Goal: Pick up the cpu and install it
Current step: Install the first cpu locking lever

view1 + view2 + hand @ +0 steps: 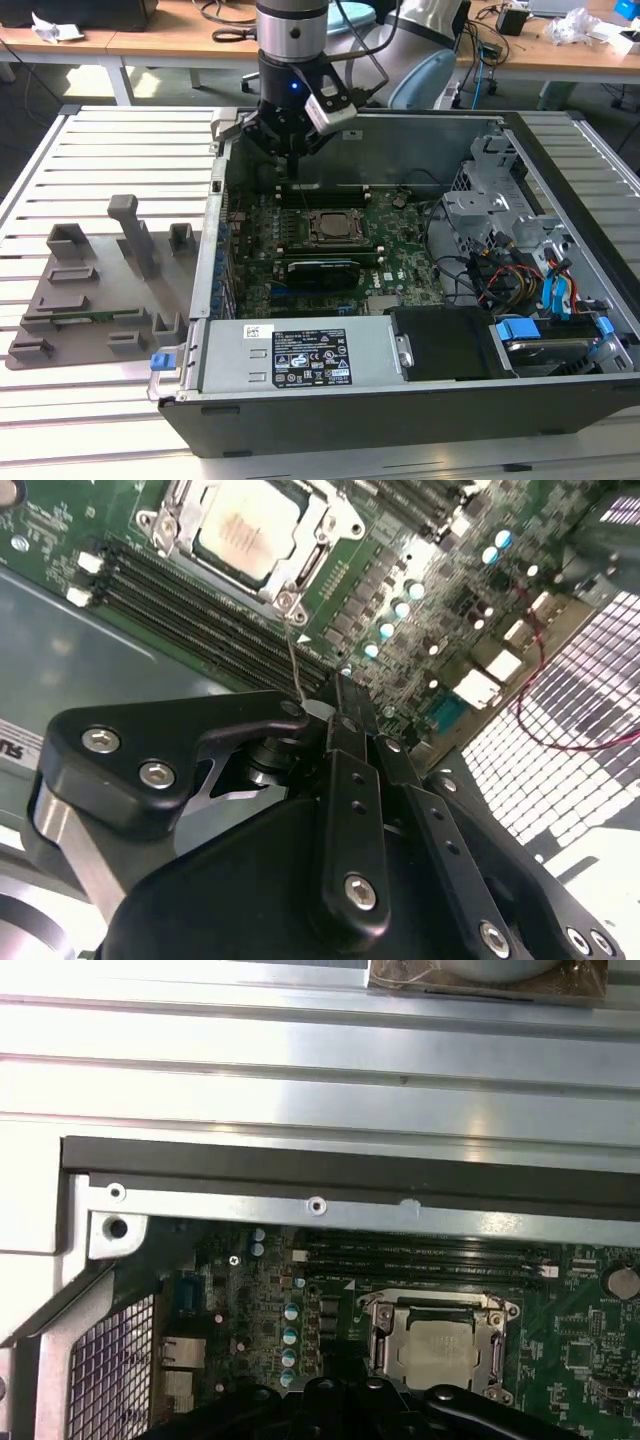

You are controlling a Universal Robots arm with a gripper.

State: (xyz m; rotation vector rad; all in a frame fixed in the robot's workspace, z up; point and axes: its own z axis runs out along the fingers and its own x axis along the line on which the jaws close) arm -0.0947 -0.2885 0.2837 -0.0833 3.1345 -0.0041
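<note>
The cpu, a pale silvery square, lies flat inside the dark socket frame on the green motherboard of the open computer case. Both wrist views show it seated there, cpu and cpu. My gripper hangs inside the case just beyond the socket, toward the far case wall, fingers pointing down. Its black fingers are pressed together with no chip between them. The socket's thin wire lever runs from the frame's corner up to the fingertips; whether it is pinched I cannot tell.
Memory slots run along the socket. A long black card lies in front of it, then the power supply. Drive cage and cables fill the exterior view's right. A grey fixture block sits on the slatted table at the left.
</note>
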